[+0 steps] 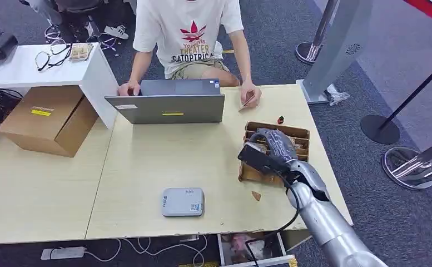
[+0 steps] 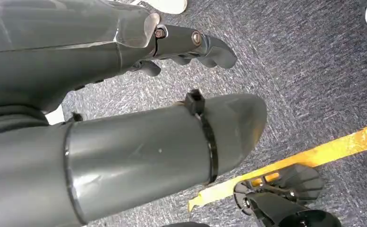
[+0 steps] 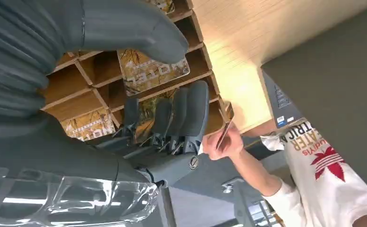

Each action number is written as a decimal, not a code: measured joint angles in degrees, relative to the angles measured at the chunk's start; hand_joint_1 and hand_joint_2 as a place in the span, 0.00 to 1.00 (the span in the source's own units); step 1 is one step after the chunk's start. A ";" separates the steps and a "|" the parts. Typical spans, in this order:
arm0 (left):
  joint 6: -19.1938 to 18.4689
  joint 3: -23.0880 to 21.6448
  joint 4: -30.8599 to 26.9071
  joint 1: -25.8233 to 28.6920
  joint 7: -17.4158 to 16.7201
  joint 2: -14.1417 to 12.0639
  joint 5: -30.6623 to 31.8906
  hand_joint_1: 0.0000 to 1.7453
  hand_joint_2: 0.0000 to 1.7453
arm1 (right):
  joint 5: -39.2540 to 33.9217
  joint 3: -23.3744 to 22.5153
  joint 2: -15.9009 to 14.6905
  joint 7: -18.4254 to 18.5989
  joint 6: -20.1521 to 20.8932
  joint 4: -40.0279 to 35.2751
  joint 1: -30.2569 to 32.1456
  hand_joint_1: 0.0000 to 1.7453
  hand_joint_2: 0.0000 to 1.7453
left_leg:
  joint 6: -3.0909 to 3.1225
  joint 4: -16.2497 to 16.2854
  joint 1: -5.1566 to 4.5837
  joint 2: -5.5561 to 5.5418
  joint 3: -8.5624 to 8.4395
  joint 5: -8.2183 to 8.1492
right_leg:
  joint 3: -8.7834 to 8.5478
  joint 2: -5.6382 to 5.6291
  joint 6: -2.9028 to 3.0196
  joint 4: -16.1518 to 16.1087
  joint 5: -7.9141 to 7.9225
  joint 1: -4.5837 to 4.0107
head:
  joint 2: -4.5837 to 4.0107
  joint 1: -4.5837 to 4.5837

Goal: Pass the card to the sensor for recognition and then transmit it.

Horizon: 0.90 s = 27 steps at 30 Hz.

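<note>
My right hand (image 1: 272, 147) hovers over a wooden card box (image 1: 301, 135) at the table's right side. Its fingers (image 3: 181, 118) reach down into the slots and its thumb (image 3: 124, 28) is spread above them, gripping nothing. Printed hotel cards (image 3: 150, 71) lie in the box's compartments. The grey card sensor (image 1: 183, 201) lies flat near the table's front edge, left of the box. A person across the table pinches one card (image 1: 248, 100) in a hand; that card (image 3: 224, 135) is edge-on in the right wrist view. My left hand (image 2: 124, 142) hangs over the carpet with nothing in it.
An open grey laptop (image 1: 166, 105) stands at the table's far side in front of the seated person (image 1: 188, 33). A small brown scrap (image 1: 256, 195) lies beside the box. A cardboard box (image 1: 49, 117) sits on the left table. Stanchion bases (image 1: 408, 167) stand on the floor to the right.
</note>
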State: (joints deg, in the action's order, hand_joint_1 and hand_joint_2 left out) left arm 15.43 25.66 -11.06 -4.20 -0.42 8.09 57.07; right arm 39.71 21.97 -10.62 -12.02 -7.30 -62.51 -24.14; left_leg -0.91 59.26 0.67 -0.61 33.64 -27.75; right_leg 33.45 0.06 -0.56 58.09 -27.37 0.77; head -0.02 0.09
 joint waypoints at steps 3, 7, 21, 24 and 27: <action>-0.04 0.00 0.00 0.00 0.02 -0.02 0.00 0.00 0.00 | -0.11 0.02 -0.31 -0.02 -0.53 0.70 0.35 0.51 1.00 | 0.00 0.00 0.00 0.00 0.00 0.00 | 0.00 0.00 0.00 0.00 0.00 0.00 | 0.00 -0.02; -0.20 0.00 0.00 -0.02 0.00 -0.04 0.02 0.00 0.00 | -0.13 0.04 -0.96 -0.09 -0.99 1.47 0.65 0.47 1.00 | 0.00 0.00 0.00 0.01 0.00 0.00 | 0.00 -0.01 0.00 0.00 0.00 0.00 | 0.00 -0.02; -0.52 -0.46 0.00 -0.07 -0.13 -0.11 0.31 0.00 0.00 | -1.31 0.00 -2.84 -0.94 -2.52 2.71 0.58 0.47 1.00 | 0.02 0.00 -0.01 0.00 -0.01 0.01 | -0.01 0.01 0.00 0.00 0.00 0.01 | 0.00 -0.02; -0.48 -0.59 0.00 -0.06 -0.13 -0.13 0.31 0.00 0.00 | -1.33 -0.18 -3.17 -0.90 -2.69 2.16 0.58 0.45 1.00 | 0.02 0.01 -0.01 0.00 -0.01 0.01 | -0.01 0.01 0.00 0.00 0.00 0.01 | 0.00 -0.02; -0.46 -0.77 0.00 -0.06 -0.13 -0.17 0.28 0.00 0.00 | -1.33 -0.50 -3.48 -0.83 -2.76 1.70 0.59 0.44 1.00 | 0.02 0.01 -0.01 0.01 -0.01 0.01 | -0.01 -0.02 0.00 0.00 0.01 0.01 | 0.00 -0.02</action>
State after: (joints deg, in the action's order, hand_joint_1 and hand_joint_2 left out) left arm 14.97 24.89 -11.06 -4.26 -0.55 7.91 57.35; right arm 38.38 21.46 -14.10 -12.85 -10.05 -60.81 -23.55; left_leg -0.89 59.27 0.66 -0.60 33.63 -27.74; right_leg 33.44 0.04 -0.55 58.09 -27.36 0.78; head -0.02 0.07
